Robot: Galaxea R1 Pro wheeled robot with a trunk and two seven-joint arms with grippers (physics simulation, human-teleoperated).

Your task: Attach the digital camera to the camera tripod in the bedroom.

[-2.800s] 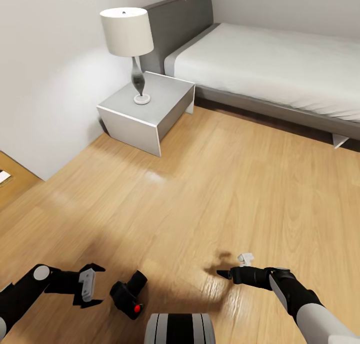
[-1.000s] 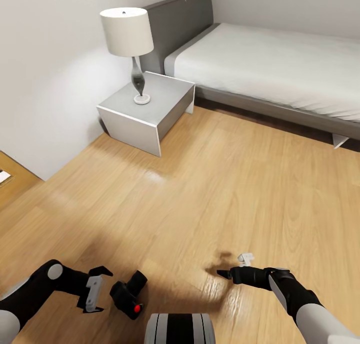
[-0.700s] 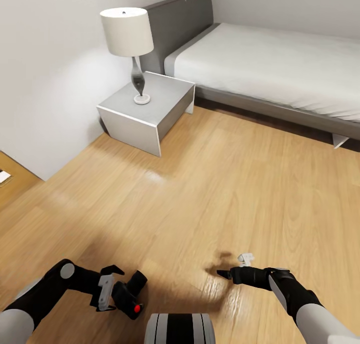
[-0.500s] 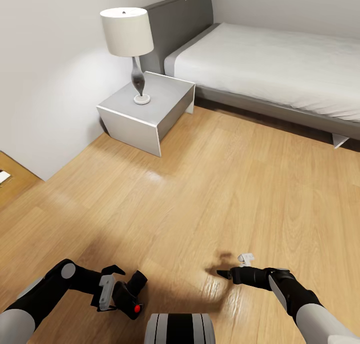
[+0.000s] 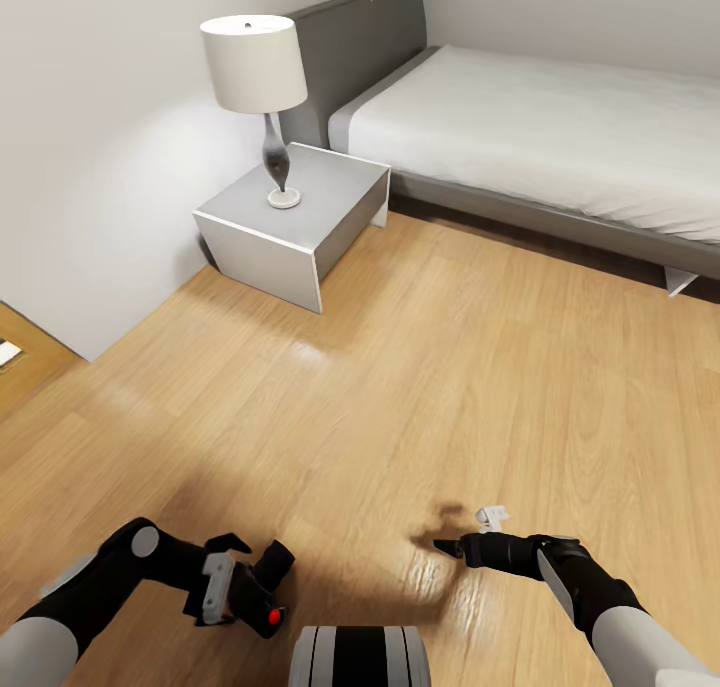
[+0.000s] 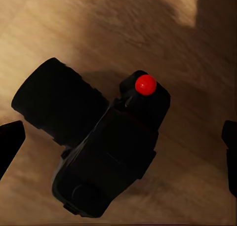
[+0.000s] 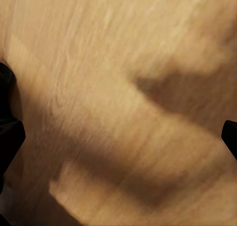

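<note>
- Down low in the head view, the left hand [image 5: 228, 589] sits just beside the camera [image 5: 258, 587], its fingers spread wide on either side of the body's near end; whether they touch it I cannot tell.
- The left wrist view gives what the head view cannot: the camera [image 6: 98, 147] lies on the wood floor [image 6: 74, 28] between two dark fingertips [image 6: 10, 142] at the frame's edges, with clear gaps on both sides, its red button [image 6: 145, 84] and its lens barrel plain.
- The left arm reaches in bent, forearm low.
- The right hand [image 5: 447, 545] hangs over bare floor [image 5: 420, 387], well apart from the camera, pointing toward it; how wide it stands I cannot tell.
- The right wrist view shows floorboards and shadow.
- Farther off stand a nightstand [image 5: 292, 217] with a lamp [image 5: 255, 77], and a bed [image 5: 560, 137].
</note>
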